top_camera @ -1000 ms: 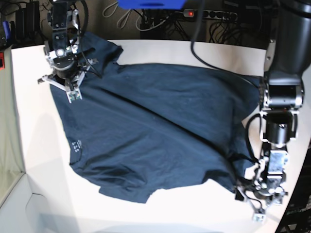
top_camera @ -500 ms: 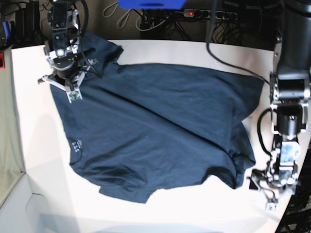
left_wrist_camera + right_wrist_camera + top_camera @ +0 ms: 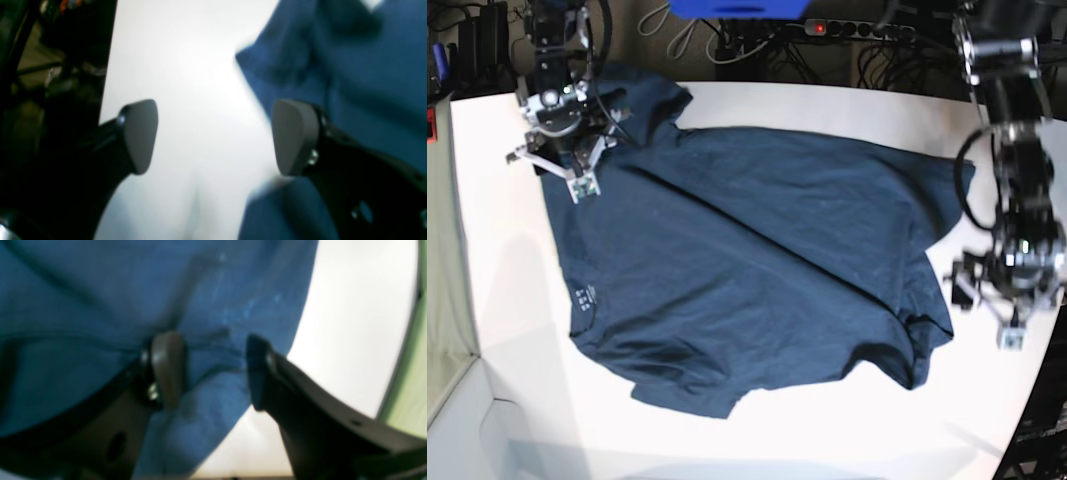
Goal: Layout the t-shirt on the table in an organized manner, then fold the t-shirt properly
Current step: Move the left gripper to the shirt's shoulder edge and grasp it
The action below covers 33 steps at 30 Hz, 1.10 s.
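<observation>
Navy t-shirt [image 3: 747,270] spread across white table [image 3: 517,290], printed mark at frame left. Right gripper [image 3: 555,167], upper left, jaws parted over cloth; wrist view shows nothing pinched. Left gripper [image 3: 989,303], right edge, spread wide above bare tabletop beside hem.

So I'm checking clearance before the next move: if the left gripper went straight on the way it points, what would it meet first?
Probably the bare white table: the open left gripper frames tabletop, with the t-shirt edge just beside one finger. Depth is unclear.
</observation>
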Each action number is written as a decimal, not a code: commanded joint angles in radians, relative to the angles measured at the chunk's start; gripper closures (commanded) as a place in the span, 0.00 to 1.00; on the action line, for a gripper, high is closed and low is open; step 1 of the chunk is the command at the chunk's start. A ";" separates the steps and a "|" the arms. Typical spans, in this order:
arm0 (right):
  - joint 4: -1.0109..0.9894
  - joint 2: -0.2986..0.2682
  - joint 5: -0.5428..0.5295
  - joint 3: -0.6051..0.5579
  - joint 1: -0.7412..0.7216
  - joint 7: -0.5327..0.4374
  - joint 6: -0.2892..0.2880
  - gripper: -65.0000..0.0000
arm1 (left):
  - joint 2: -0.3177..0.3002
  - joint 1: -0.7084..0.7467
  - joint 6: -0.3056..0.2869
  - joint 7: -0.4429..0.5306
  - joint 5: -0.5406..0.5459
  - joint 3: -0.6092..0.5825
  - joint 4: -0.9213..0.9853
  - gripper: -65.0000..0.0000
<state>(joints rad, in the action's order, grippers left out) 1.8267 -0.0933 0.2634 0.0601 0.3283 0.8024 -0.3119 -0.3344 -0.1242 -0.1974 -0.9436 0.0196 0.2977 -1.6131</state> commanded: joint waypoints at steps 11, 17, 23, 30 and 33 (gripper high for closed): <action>0.120 -0.006 0.006 0.001 0.033 -0.022 0.007 0.49 | 0.120 0.374 0.000 0.185 0.009 0.131 -0.175 0.21; 0.120 -0.006 0.006 0.001 0.033 -0.022 0.006 0.49 | 0.140 0.406 0.000 0.254 0.009 0.134 -0.085 0.21; 0.120 -0.007 0.006 0.001 0.044 -0.022 0.006 0.49 | 0.140 0.387 0.000 0.258 0.009 0.130 0.009 0.21; 0.126 -0.012 0.006 0.007 0.044 -0.022 0.006 0.49 | 0.140 0.329 -0.001 0.258 0.010 0.127 0.127 0.22; 0.158 -0.013 0.006 0.007 0.047 -0.022 0.006 0.49 | 0.142 0.320 -0.001 0.258 0.010 0.122 0.152 0.38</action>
<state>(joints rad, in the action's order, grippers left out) 1.9610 -0.1005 0.2653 0.0635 0.3801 0.8001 -0.3099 -0.1871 0.1875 -0.2066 -0.6239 0.0696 0.4213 -1.4696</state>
